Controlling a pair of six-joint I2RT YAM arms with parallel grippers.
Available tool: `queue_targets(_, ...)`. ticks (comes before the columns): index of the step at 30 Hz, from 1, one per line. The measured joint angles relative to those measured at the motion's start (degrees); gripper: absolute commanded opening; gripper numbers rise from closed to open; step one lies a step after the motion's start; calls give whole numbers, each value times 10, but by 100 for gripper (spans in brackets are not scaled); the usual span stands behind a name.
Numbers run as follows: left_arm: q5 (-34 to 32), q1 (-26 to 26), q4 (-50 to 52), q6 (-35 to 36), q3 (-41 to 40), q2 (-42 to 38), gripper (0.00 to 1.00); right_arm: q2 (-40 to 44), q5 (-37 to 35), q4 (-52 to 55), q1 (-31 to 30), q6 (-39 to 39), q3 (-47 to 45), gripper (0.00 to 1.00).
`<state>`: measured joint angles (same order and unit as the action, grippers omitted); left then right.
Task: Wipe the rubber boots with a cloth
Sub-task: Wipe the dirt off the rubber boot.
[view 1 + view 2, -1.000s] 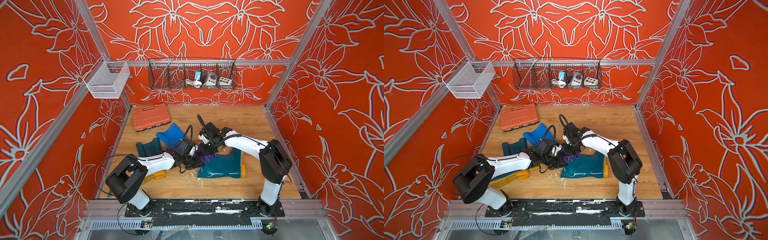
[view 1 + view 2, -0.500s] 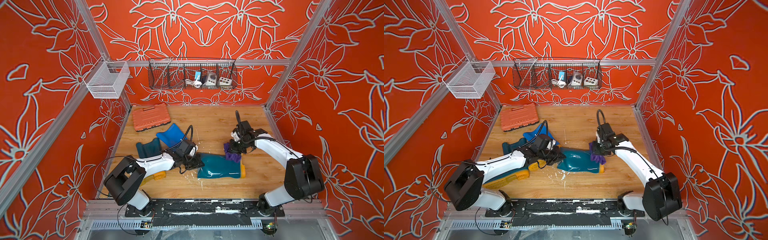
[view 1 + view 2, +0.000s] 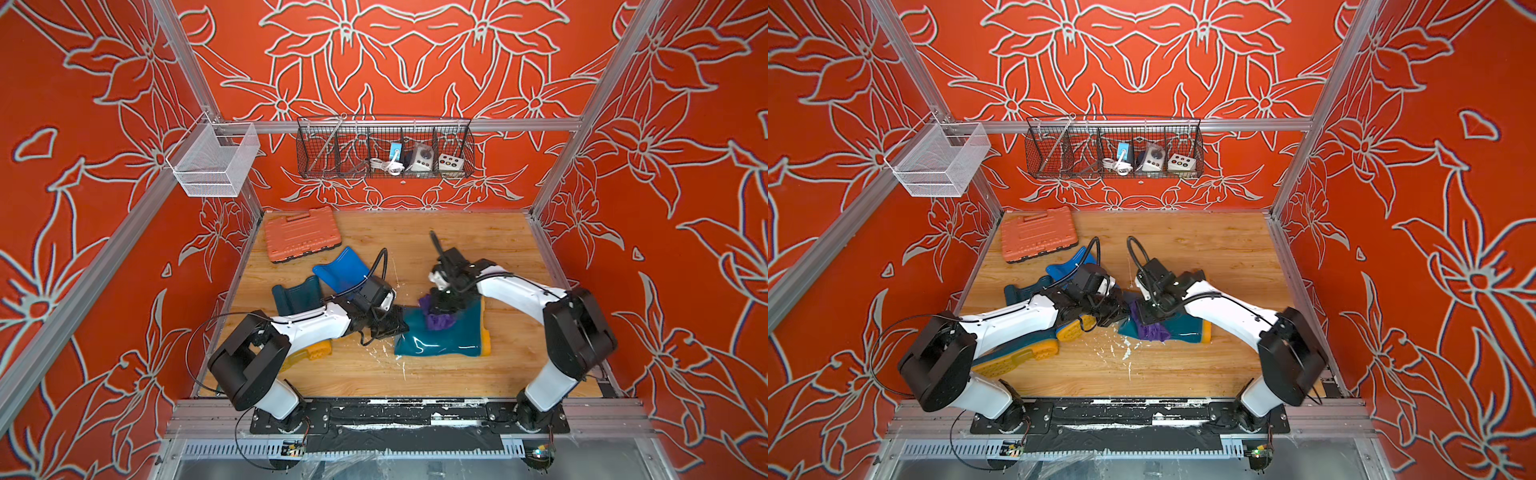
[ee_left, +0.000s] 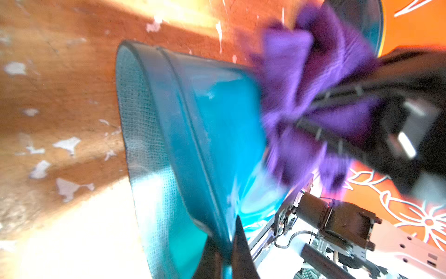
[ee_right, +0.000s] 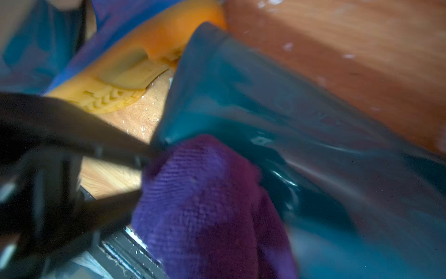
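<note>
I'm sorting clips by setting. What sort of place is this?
Probably a staged robot test cell, not a home: silver aluminium frame rails border orange floral-print wall panels around a wooden tabletop, with two white-and-black robot arms mounted at its front.

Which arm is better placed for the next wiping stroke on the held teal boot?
Right. The right gripper holds the purple cloth on the lying teal boot, while the left gripper pinches the boot's open rim, probably steadying it.
</note>
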<state>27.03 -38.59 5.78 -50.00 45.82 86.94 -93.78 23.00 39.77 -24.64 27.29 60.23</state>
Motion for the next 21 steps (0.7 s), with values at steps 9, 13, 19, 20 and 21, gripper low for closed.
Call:
queue_targets(9,-13,2,-15,-70,71,5,0,167,-30,83,103,-37,23,0)
queue_targets(13,-17,3,-21,-95,73,16,0,168,-40,45,-46,5,16,0)
queue_targets(19,-19,4,-19,-111,65,20,0,80,-37,-8,-159,33,14,0)
queue_targets(20,-20,4,-19,-112,60,19,0,68,-40,-8,-158,33,14,0)
queue_targets(21,-21,5,-19,-114,55,18,0,59,-42,-4,-153,32,13,0)
